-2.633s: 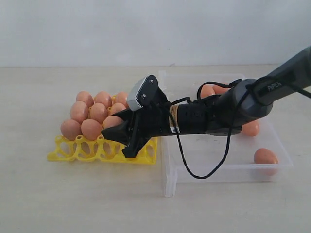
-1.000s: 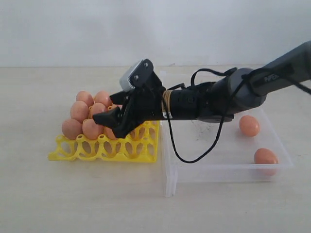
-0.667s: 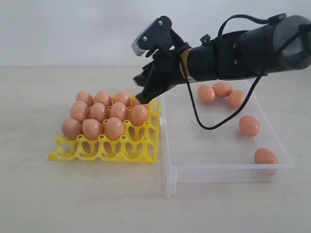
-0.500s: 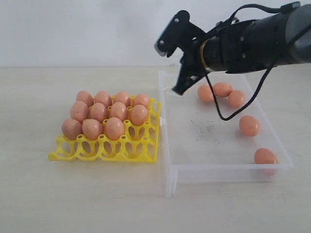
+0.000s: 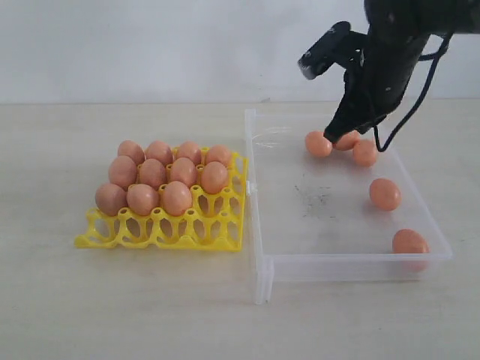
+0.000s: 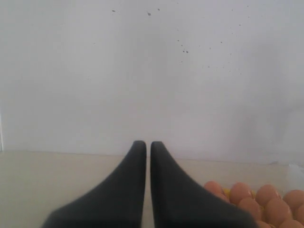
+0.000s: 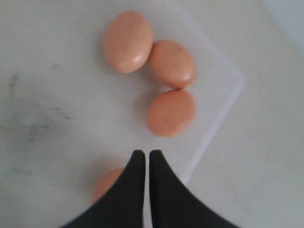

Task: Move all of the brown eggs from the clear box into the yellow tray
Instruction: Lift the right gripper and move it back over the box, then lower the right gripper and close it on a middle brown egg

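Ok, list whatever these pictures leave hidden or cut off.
Exterior view: one egg in the box sits partly behind the right gripper; the left gripper is out of frame.
Right wrist view: another egg is mostly covered by that gripper; the fifth is out of frame.
Left wrist view: the eggs in the tray are cut by the edge; the box is mostly unseen.

Eleven brown eggs (image 5: 152,172) I count upright in the yellow tray (image 5: 161,234), five more lying loose in the clear box (image 5: 315,225) beside it, three clustered at its far end
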Robot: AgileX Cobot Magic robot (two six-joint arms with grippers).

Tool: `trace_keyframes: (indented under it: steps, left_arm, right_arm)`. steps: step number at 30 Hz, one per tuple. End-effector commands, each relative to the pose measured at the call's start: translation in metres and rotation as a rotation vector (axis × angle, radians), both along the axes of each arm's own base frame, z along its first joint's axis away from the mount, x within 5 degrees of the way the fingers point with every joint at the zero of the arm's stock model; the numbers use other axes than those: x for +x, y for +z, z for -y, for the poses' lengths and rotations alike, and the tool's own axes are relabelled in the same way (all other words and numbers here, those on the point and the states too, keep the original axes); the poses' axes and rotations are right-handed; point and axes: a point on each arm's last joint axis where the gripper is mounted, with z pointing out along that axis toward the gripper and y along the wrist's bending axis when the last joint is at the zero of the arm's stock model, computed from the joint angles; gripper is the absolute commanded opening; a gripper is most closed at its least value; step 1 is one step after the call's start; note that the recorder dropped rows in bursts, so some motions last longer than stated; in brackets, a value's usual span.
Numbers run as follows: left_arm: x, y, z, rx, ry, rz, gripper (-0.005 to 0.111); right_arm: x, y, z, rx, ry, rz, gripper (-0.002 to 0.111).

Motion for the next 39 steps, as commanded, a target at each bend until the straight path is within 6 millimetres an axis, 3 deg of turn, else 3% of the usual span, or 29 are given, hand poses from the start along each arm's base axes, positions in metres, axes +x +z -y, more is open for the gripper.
trace_keyframes:
  steps: [1,3,6,7,12,19,39]
  left_arm:
    - [0.0,0.001,0.0,-0.001,-0.002,0.009,0.004]
    - [0.0,0.001,0.0,-0.001,-0.002,0.009,0.004]
    - [0.0,0.001,0.0,-0.001,-0.002,0.009,0.004]
    - [0.0,0.001,0.0,-0.001,-0.002,0.009,0.004]
    - [0.0,0.001,0.0,-0.001,-0.002,0.009,0.004]
    - [0.0,0.001,0.0,-0.001,-0.002,0.009,0.004]
    - [0.0,0.001,0.0,-0.001,-0.002,0.009,0.004]
  right_arm:
    - [0.015,-0.018,0.017,0.178,-0.191,-0.306,0.001]
    - [0.017,-0.035,0.024,0.144,-0.229,-0.369,0.014]
    - [0.02,-0.055,0.025,0.133,-0.337,-0.398,0.063]
    - [0.021,-0.058,0.025,0.134,-0.362,-0.401,0.066]
    - [0.025,-0.069,0.034,0.046,-0.447,-0.365,0.043]
    - [0.025,-0.085,0.037,0.0,-0.502,-0.393,0.043]
    - [0.019,-0.087,0.024,0.143,-0.614,-0.486,0.043]
